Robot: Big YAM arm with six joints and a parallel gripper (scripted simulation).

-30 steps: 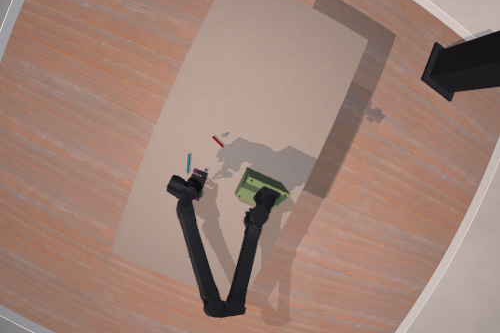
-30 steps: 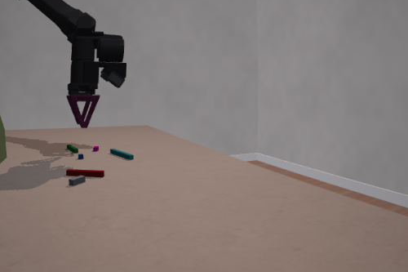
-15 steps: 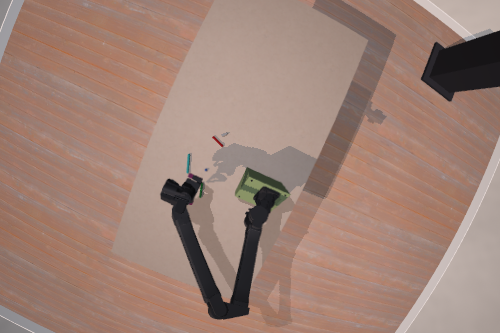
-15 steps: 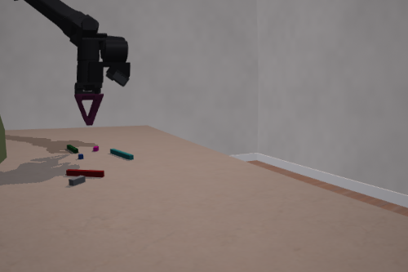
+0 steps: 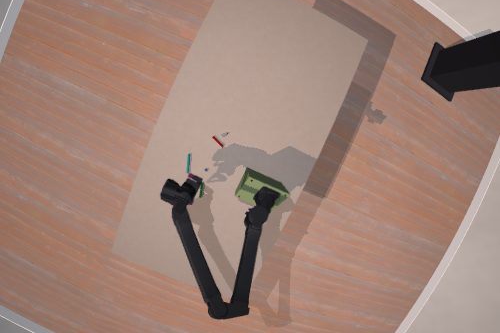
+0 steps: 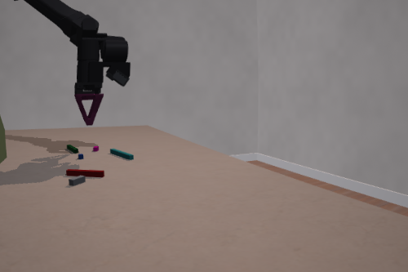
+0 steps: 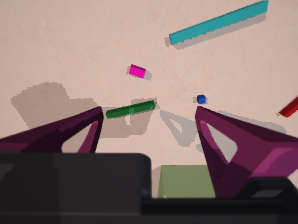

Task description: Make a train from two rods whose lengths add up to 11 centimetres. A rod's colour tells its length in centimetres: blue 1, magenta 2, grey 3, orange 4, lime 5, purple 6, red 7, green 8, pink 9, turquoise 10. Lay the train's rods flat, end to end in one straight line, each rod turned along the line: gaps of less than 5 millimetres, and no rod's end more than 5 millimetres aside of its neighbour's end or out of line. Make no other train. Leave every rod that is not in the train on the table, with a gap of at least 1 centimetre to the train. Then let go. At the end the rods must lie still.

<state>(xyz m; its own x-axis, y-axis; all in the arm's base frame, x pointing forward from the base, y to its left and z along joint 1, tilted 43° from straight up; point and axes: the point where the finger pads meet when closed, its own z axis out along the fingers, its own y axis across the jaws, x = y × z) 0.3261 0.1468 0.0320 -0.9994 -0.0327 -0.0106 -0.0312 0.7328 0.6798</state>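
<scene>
My gripper [image 7: 149, 111] [image 6: 89, 124] is open and empty, high above the table. The turquoise rod [image 5: 188, 160] [image 6: 121, 153] [image 7: 218, 23] lies flat on the table. The small blue rod [image 5: 206, 170] [image 6: 81, 156] [image 7: 201, 99] lies apart from it. The magenta rod [image 6: 95, 149] [image 7: 137, 71] lies between the turquoise and green rods. The green rod [image 5: 201, 190] [image 6: 72, 149] [image 7: 131, 109] shows between the fingertips in the wrist view, but far below them. The red rod [image 5: 218, 141] [image 6: 85, 173] [image 7: 290, 107] lies beside the grey rod [image 5: 225, 134] [image 6: 77, 180]. In the overhead view the arm hides the magenta rod.
A green box [image 5: 250, 188] [image 7: 185, 181] at the arm's base stands on the table [image 5: 260, 57] [image 6: 245, 226], to the side of the rods. The shadow of the arm falls across the table near the green rod.
</scene>
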